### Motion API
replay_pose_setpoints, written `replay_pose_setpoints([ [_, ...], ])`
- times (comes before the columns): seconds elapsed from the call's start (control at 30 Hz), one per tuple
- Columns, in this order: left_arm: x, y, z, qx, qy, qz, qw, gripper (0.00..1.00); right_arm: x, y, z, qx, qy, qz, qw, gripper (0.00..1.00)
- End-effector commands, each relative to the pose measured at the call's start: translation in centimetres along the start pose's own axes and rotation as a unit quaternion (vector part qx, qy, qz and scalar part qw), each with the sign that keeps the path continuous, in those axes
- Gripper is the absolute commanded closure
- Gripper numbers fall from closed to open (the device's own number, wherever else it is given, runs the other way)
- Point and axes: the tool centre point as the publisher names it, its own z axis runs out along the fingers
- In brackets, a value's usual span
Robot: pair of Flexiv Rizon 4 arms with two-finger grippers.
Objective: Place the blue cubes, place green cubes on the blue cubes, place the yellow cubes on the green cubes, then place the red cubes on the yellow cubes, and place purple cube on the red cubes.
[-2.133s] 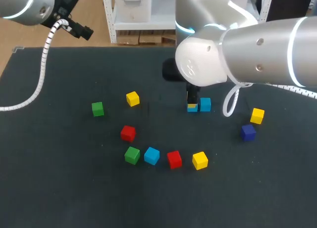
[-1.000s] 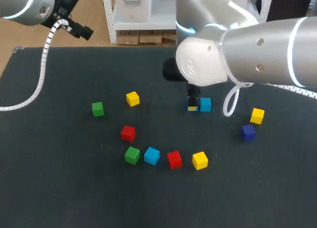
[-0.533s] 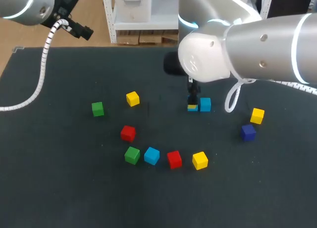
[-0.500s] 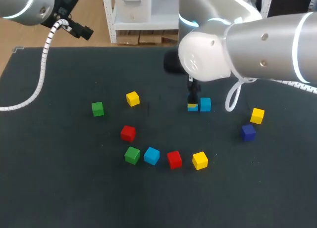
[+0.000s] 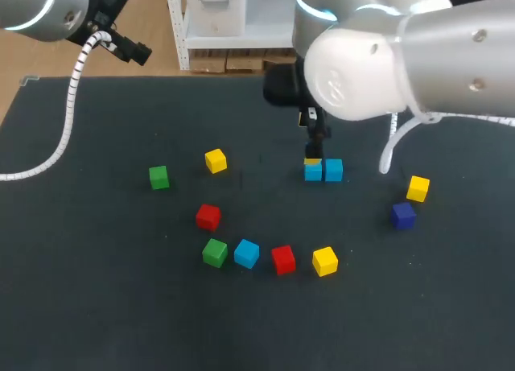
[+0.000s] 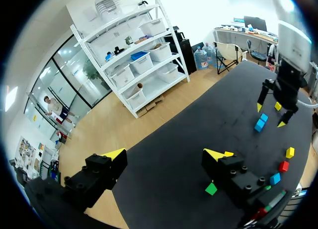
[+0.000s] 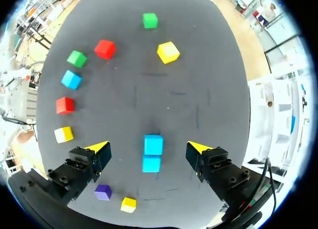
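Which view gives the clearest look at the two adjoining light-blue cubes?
The right wrist view: the light-blue cubes lie unobstructed beneath the open right end effector. The head view shows them smaller, close by that end effector; the left wrist view shows only tiny distant specks.

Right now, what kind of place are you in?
Probably a robot practice lab: a dark table holds little colored cubes, such as one purple cube, and my left arm and right arm are at it.
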Motion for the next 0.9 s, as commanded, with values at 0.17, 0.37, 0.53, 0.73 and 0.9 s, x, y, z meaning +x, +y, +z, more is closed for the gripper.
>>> replay_pose_setpoints([
  [0.17, 0.1, 0.1, 0.0, 0.002, -0.001, 0.001, 1.0, 0.0, 2.0, 1.9, -0.4, 0.046, -0.02, 0.018, 0.999, 0.0],
  [0.37, 0.1, 0.1, 0.0, 0.002, -0.001, 0.001, 1.0, 0.0, 3.4, 1.1, -1.1, 0.063, -0.035, 0.045, 0.996, 0.0],
  [0.53, 0.1, 0.1, 0.0, 0.002, -0.001, 0.001, 1.0, 0.0, 5.1, 0.1, -2.4, 0.086, -0.032, 0.062, 0.994, 0.0],
  [0.73, 0.1, 0.1, 0.0, 0.002, -0.001, 0.001, 1.0, 0.0, 7.5, -1.4, -4.3, 0.111, -0.025, 0.087, 0.99, 0.0],
  [0.9, 0.1, 0.1, 0.0, 0.002, -0.001, 0.001, 1.0, 0.0, 9.0, -2.5, -5.5, 0.126, -0.019, 0.105, 0.986, 0.0],
])
